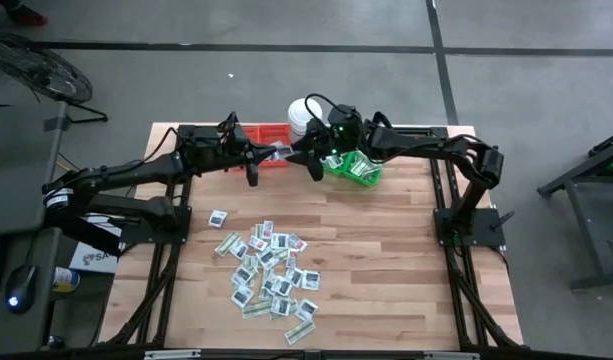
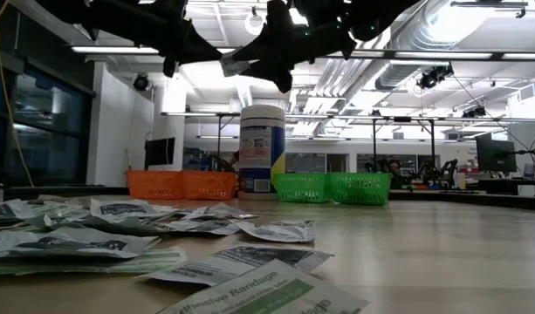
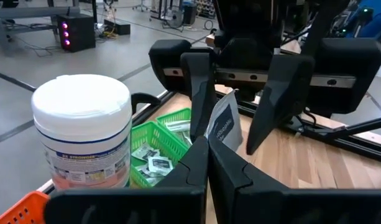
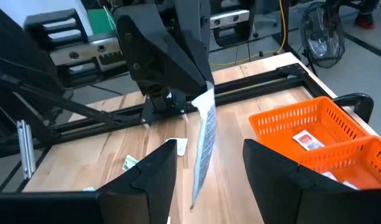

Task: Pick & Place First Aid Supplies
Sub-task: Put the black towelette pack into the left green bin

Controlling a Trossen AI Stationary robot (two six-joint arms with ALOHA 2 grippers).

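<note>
Above the counter's (image 1: 386, 250) 12 o'clock edge, the left pincer (image 3: 207, 163) is clamped shut on one packet (image 3: 225, 124), held upright in the air; the right pincer (image 4: 206, 163) faces it, fingers spread either side of that packet without touching; the remaining packets (image 1: 271, 270) lie heaped at the counter's 7 o'clock.

Bright overhead strip lights (image 2: 337, 54) glare in my low view. Nearest packets (image 2: 258, 292) look blurry; my arms go to backlit silhouettes.
</note>
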